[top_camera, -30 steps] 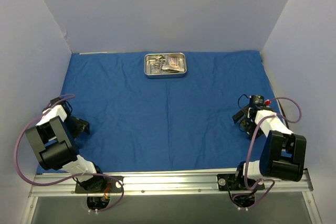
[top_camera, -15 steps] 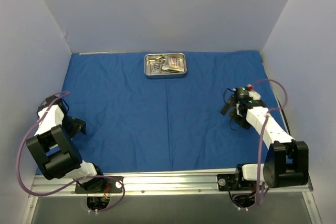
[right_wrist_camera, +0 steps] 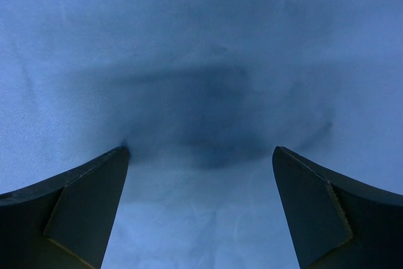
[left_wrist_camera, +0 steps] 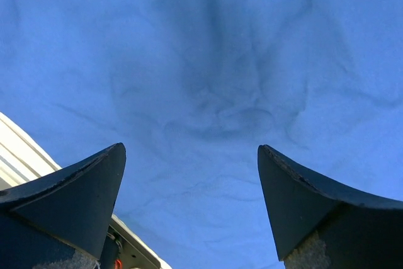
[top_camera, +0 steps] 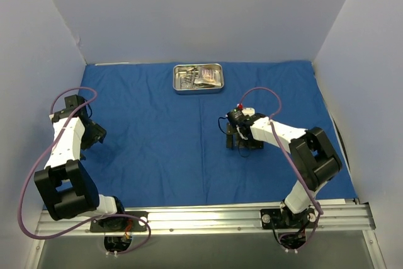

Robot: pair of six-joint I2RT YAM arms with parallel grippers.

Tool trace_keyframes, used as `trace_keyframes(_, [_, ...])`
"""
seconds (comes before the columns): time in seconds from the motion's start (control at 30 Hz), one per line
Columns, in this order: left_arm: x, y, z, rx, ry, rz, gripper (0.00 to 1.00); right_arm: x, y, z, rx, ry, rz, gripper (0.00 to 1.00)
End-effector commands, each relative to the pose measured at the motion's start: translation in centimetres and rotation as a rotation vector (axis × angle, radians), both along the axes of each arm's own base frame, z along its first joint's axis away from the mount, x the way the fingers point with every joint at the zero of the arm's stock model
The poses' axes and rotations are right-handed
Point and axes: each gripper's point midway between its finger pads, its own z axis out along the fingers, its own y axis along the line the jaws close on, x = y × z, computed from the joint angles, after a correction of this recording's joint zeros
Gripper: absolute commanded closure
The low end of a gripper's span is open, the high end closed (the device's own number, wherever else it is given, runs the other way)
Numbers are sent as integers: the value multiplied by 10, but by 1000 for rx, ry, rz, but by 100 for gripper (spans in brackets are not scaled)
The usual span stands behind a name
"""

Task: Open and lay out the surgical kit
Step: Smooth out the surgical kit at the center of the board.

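Steel tray [top_camera: 199,92], 12 o'clock on blue cloth [top_camera: 157,143]: contents and any print too small to make out. Left gripper [left_wrist_camera: 192,149] and right gripper [right_wrist_camera: 201,150]: jaws spread wide, holding nothing.

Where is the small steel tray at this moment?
In the top external view, the steel tray rests on the blue cloth near its far edge, roughly centred left to right, beyond the right end effector.
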Motion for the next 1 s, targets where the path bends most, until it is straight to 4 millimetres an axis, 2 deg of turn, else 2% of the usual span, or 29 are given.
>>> trace_keyframes(0.0, [10, 14, 22, 92, -50, -23, 5, -4, -13, -7, -75, 16, 6, 5])
trace_keyframes(0.23, [10, 11, 15, 90, -29, -41, 5, -46, -35, -33, -148, 161, -41, 6])
trace_keyframes(0.27, [9, 10, 14, 89, -27, -39, 5, -47, -37, -32, -151, 162, -49, 9])
trace_keyframes(0.43, [6, 13, 13, 105, -11, -32, 5, -62, -41, -25, -164, 217, -79, 8])
trace_keyframes(0.57, [5, 14, 11, 106, -3, -21, 5, -86, -42, -28, -114, 265, -111, 9])
trace_keyframes(0.67, [4, 14, 8, 103, 8, -14, 5, -97, -46, -30, -92, 281, -148, 9])
trace_keyframes(0.97, [-5, 15, -2, 102, 63, 8, 5, -91, -66, -21, 8, 250, -310, 9])
